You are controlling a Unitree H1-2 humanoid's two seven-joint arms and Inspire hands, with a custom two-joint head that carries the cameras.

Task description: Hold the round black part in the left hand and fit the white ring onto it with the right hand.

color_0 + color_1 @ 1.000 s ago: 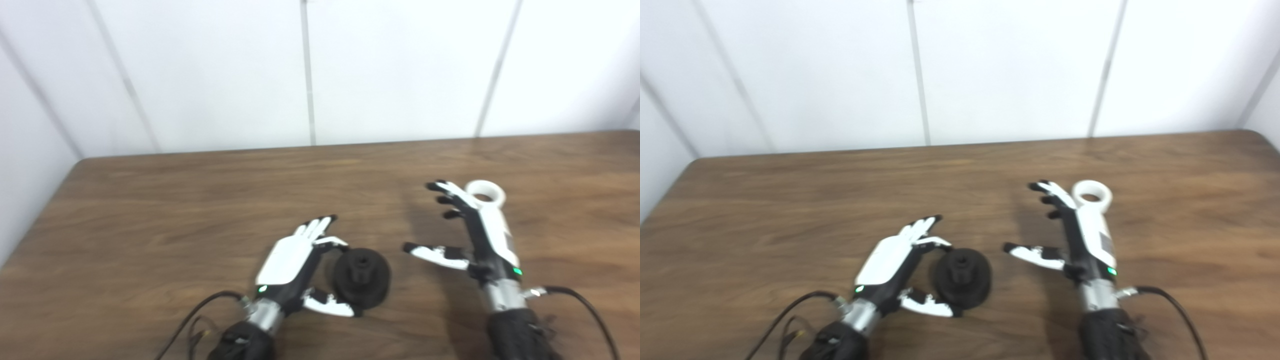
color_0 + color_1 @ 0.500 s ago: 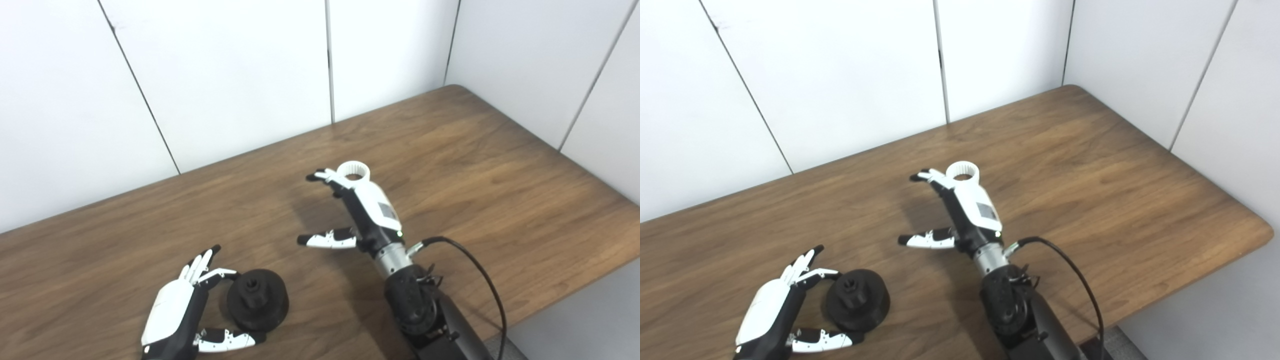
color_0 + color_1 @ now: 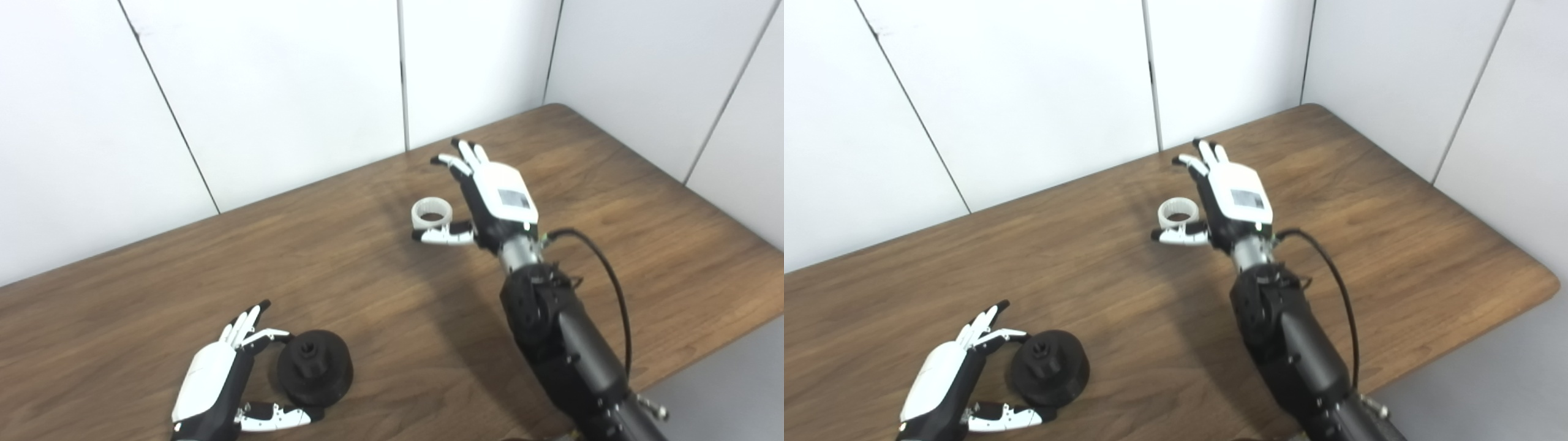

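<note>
The round black part lies flat on the wooden table at the near left, its hub pointing up. My left hand rests beside it on its left, fingers apart, thumb and fingers curved around the part's edge; I cannot tell whether they touch it. The white ring lies flat on the table further back, near the middle. My right hand is raised just right of the ring, open and empty, fingers pointing away, thumb reaching under the ring's near side in the picture.
White wall panels close the table's far side and right. The table's right edge and rounded corner show at the right. A black cable loops off my right wrist.
The camera swung right between the oldest frames and half a second ago. Since then my right hand has risen and moved forward, right of the ring. The left hand and black part have not moved.
</note>
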